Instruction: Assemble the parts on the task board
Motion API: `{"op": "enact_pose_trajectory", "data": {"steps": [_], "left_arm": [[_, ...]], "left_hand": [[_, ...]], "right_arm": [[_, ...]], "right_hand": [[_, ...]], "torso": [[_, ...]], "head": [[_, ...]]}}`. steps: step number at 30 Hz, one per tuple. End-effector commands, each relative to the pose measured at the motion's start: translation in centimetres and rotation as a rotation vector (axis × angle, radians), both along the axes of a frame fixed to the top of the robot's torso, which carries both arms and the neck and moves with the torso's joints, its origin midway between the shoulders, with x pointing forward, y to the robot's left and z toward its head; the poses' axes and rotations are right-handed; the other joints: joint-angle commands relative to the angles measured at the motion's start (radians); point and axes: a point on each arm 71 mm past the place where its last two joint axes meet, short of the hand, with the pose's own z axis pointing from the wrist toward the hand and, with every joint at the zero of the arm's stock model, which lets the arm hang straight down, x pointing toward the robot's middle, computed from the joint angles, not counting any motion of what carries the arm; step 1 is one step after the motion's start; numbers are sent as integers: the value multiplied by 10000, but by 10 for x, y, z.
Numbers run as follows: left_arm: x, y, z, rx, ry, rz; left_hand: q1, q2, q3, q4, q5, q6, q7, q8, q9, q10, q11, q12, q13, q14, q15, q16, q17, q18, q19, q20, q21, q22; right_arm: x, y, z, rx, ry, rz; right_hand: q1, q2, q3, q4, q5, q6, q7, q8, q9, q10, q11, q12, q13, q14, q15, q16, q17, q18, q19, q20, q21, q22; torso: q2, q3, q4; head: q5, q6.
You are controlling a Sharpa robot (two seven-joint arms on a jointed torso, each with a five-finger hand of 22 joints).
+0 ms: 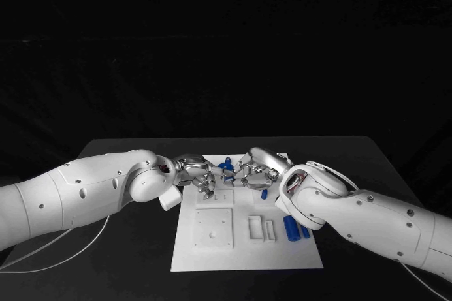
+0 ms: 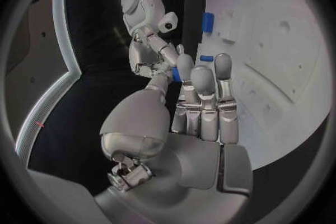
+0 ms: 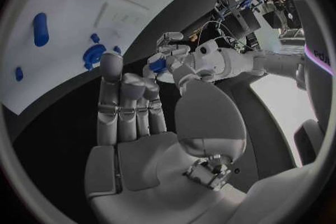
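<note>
My two hands meet fingertip to fingertip above the far end of the white task board. A small blue part hangs between them. My left hand pinches it between thumb and finger, and the blue part shows at those tips. My right hand touches the same blue part with thumb and a finger and seems to grip it too. Its other fingers are bent. The right hand faces my left palm, and the left hand faces my right palm.
Two blue cylinders lie on the board's right side, and a smaller blue piece lies nearer the hands. A white square block and slotted white pieces sit mid-board. A white cable trails on the table's left.
</note>
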Motion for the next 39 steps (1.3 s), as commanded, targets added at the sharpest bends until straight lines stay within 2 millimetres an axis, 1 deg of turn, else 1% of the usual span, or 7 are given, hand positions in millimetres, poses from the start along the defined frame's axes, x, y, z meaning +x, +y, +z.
{"op": "enact_pose_trajectory", "data": {"steps": [1, 11, 18, 19, 21, 29, 39], "left_arm": [[-3, -6, 3, -445, 121, -394], [-2, -6, 3, -559, 182, -212], [-1, -5, 3, -536, 217, -73], [-1, -5, 3, -529, 223, -57], [-1, -5, 3, -517, 243, -45], [-2, -6, 2, -526, 356, -174], [-3, -7, 2, -504, 444, -260]], "left_hand": [[169, -21, 1204, -1161, -82, 128, -50, 68, -44, 617, -205, -17, -6, 13, -55, -44, 5, -77, 16, -7, -46, 181], [136, -171, 1024, -835, -182, 87, -98, 67, -52, 611, -213, -52, -7, -5, -46, -55, -6, -77, 15, 21, -119, 164], [70, -385, 868, -399, -251, 83, -152, 63, -218, 613, -231, -54, 4, -11, -46, -53, -19, -77, 56, 38, -208, 159], [45, -408, 833, -338, -311, 91, -163, 61, -239, 613, -236, -51, 7, -9, -48, -53, -21, -77, 62, 40, -217, 157], [-5, -439, 656, -145, -1040, 126, -194, 51, -387, 609, -242, -36, 18, -11, -45, -51, -24, -77, 71, 52, -252, 146], [129, -606, 221, 196, -1174, 238, -185, 61, -1155, 598, -230, -89, 29, -54, -30, -48, -39, -77, 98, 73, -398, 153], [215, -715, 72, 208, -1199, 212, -159, 60, -1349, 555, -215, -196, 31, -136, -8, -53, -65, -77, 54, 97, -470, 159]], "right_arm": [[3, -6, -3, -117, 80, -375], [2, -5, -4, -144, 152, -322], [2, -5, -4, -174, 213, -332], [2, -5, -4, -179, 220, -339], [2, -5, -4, -193, 235, -357], [3, -6, -5, -204, 255, -413], [3, -6, -5, -214, 269, -436]], "right_hand": [[234, 473, 672, -809, -141, 133, -17, -28, 20, 143, -31, 50, 22, 58, -12, 89, 45, -102, 402, -61, 80, 68], [14, 557, 604, -888, -79, 187, -72, -24, 22, 244, -40, 154, 125, 84, 3, 232, 164, -121, 418, -42, 284, 223], [-23, 563, 553, -857, -35, 201, -84, -24, 22, 271, -46, 187, 157, 91, 7, 276, 195, -131, 426, -39, 357, 267], [-23, 563, 553, -857, -35, 201, -84, -24, 22, 271, -46, 187, 157, 91, 7, 276, 195, -131, 426, -39, 357, 267], [-24, 561, 526, -850, -9, 203, -88, -25, 21, 271, -49, 181, 167, 91, 4, 293, 205, -131, 423, -41, 354, 279], [-30, 533, 489, -843, 34, 180, -81, -29, 18, 246, -46, 143, 163, 72, -2, 248, 167, -119, 410, -47, 284, 266], [-32, 512, 457, -828, 42, 165, -80, -29, 17, 226, -46, 113, 156, 64, -11, 213, 138, -107, 405, -54, 222, 244]], "torso": [[2, -5, 3], [2, -4, 6], [1, -5, 4], [1, -5, 2], [3, -2, 2], [5, -3, 1], [5, -5, 1]], "head": [[-8, -3], [-11, 9], [-11, 14], [-13, 15], [-17, 13], [-21, 10], [-27, -7]]}}
